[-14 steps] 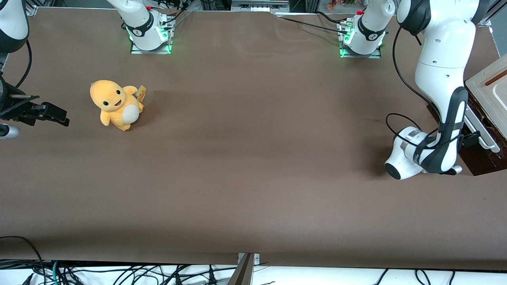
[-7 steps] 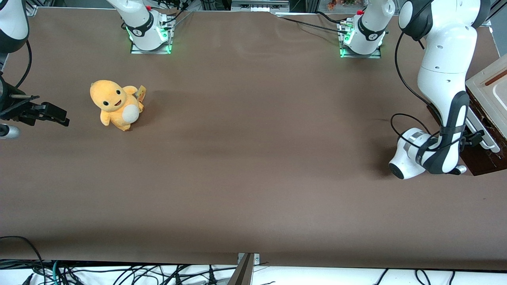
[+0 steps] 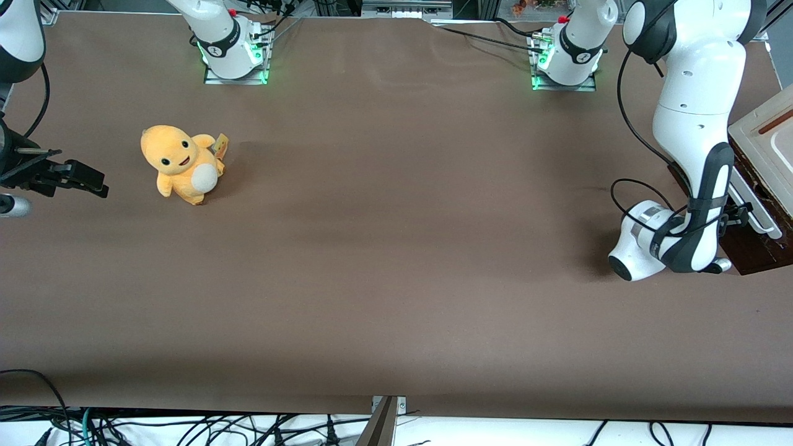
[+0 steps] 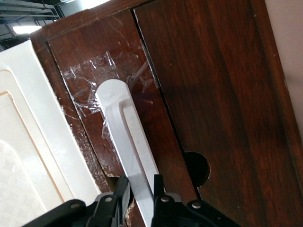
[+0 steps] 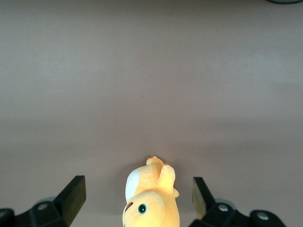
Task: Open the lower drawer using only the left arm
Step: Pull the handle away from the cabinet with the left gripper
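The dark brown lower drawer (image 3: pixel 754 253) sits at the working arm's end of the table, under the cabinet's cream-white top panel (image 3: pixel 765 139). Its long whitish bar handle (image 3: pixel 757 217) (image 4: pixel 124 127) runs along the wooden front (image 4: pixel 213 94). The left arm (image 3: pixel 697 124) reaches down to it, wrist bent low in front of the drawer. My gripper (image 3: pixel 736 215) (image 4: pixel 141 181) straddles the handle. One black finger presses each side of the bar, so it is shut on it. No gap shows at the drawer and its lining is out of sight.
An orange plush toy (image 3: pixel 183 164) (image 5: pixel 151 201) sits on the brown table (image 3: pixel 396 248) toward the parked arm's end. Two green-lit arm bases (image 3: pixel 235 49) stand along the edge farthest from the front camera. A black cable (image 3: pixel 626 105) trails from the left arm.
Since a second ago the left arm's wrist has shifted slightly toward the cabinet, bringing the gripper onto the handle. Over the last half second it has hardly moved. The drawer has not moved.
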`<state>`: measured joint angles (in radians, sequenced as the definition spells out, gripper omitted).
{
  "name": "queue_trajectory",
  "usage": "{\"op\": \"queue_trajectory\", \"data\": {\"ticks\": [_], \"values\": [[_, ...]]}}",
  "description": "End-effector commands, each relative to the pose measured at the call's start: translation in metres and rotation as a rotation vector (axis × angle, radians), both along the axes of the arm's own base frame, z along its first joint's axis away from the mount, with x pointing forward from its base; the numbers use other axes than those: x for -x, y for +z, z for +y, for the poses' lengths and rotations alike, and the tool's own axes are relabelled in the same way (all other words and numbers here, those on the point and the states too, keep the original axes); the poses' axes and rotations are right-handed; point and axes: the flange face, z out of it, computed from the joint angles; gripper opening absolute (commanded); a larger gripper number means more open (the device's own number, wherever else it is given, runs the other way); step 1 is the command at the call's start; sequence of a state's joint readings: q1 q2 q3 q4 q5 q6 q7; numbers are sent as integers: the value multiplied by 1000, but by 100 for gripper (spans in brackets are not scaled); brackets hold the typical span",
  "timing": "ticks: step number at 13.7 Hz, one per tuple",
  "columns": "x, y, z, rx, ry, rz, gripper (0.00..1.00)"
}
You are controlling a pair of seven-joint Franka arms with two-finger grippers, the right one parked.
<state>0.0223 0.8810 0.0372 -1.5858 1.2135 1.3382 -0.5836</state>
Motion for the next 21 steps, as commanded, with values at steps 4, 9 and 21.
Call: {"op": "queue_trajectory", "data": {"ticks": [4,9,21], "values": [[-10,-1,-39,-3,-48,44,17],[-13,-1,-54,-2,-70,41,17],[-19,0,-91,21,-102,28,18]]}}
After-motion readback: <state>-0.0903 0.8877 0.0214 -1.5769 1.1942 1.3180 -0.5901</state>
